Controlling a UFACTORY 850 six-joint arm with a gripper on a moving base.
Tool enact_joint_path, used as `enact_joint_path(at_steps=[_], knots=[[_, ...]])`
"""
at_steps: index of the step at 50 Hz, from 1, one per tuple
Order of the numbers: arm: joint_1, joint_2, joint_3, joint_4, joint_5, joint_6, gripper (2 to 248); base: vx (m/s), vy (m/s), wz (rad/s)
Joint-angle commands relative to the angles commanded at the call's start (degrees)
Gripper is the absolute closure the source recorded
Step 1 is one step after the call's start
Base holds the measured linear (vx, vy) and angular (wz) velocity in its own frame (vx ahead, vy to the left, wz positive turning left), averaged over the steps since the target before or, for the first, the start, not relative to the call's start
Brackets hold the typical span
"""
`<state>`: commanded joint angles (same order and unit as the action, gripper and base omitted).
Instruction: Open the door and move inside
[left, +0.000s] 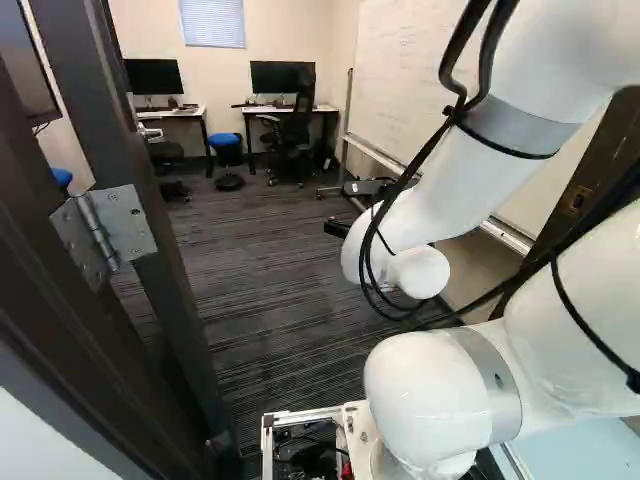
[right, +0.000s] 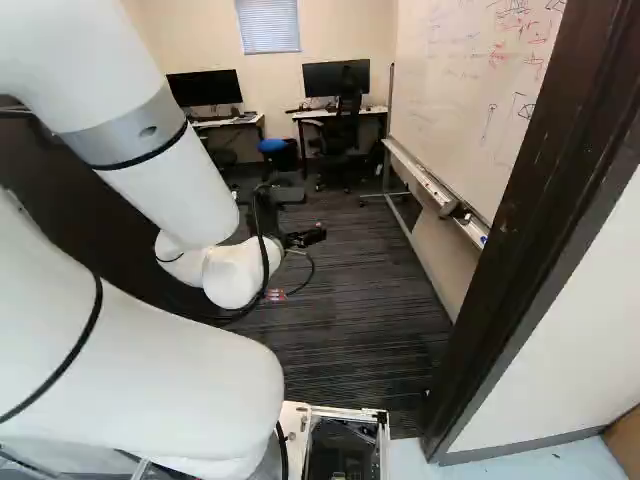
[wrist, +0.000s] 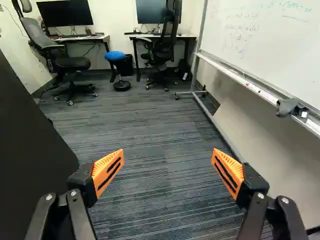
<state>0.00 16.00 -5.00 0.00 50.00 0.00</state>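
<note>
While the door (wrist: 30, 160) is standing open beside the hand (wrist: 168, 156), whose fingers are standing wide apart and gripping nothing, the base (right: 292, 420) is sitting by the door frame (right: 555, 190), so the opening is looking done and the drive inside is probably awaiting completion. The arm (right: 150, 370) is hiding much of the door in the right base view, and no handle is showing anywhere.

Striped carpet floor (wrist: 150, 125) under the pincer (right: 305, 238); ahead stand desks (wrist: 97, 37), wheeled chairs (wrist: 72, 63), a blue-topped stool (wrist: 115, 56) and a whiteboard (wrist: 250, 45).
</note>
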Motion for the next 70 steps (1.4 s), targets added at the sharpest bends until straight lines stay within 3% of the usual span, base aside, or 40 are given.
enact_joint_path(at_steps=[70], knots=[[0.0,0.0,0.0,0.0,0.0,0.0,3,0.139,0.005,0.02]])
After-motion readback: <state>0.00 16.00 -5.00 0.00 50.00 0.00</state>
